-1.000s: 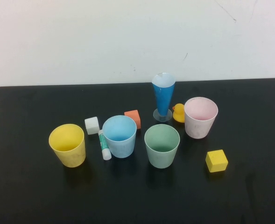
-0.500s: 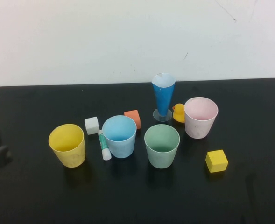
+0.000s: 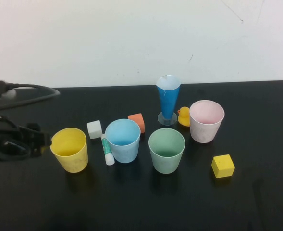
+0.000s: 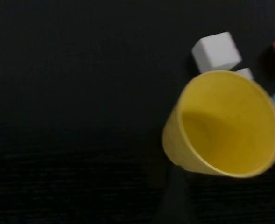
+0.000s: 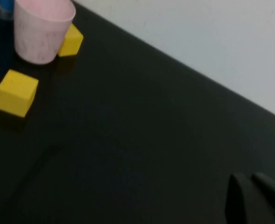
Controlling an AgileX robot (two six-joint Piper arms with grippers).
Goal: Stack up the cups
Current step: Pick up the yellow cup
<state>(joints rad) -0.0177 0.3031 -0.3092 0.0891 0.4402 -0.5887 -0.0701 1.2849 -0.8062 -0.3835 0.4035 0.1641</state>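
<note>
Four cups stand upright in a row on the black table (image 3: 141, 207): yellow (image 3: 70, 150), light blue (image 3: 123, 140), pale green (image 3: 166, 150), pale pink (image 3: 206, 121). My left gripper (image 3: 43, 139) is open and empty well above the table, just left of the yellow cup, jaws facing it. In the left wrist view the yellow cup (image 4: 223, 130) stands right of centre, with one dark finger (image 4: 174, 200) beside its wall. My right gripper (image 5: 254, 186) is out of the high view; its fingertips lie close together, far from the pink cup (image 5: 41, 30).
A tall blue cone glass (image 3: 168, 100) and a yellow duck (image 3: 183, 117) stand behind the cups. A white cube (image 3: 94, 129), a glue stick (image 3: 107, 150) and an orange cube (image 3: 137, 121) lie around the blue cup. A yellow cube (image 3: 223, 166) lies at the front right.
My left arm has come in from the left edge and moved right, up to the yellow cup. The cups have not moved.
</note>
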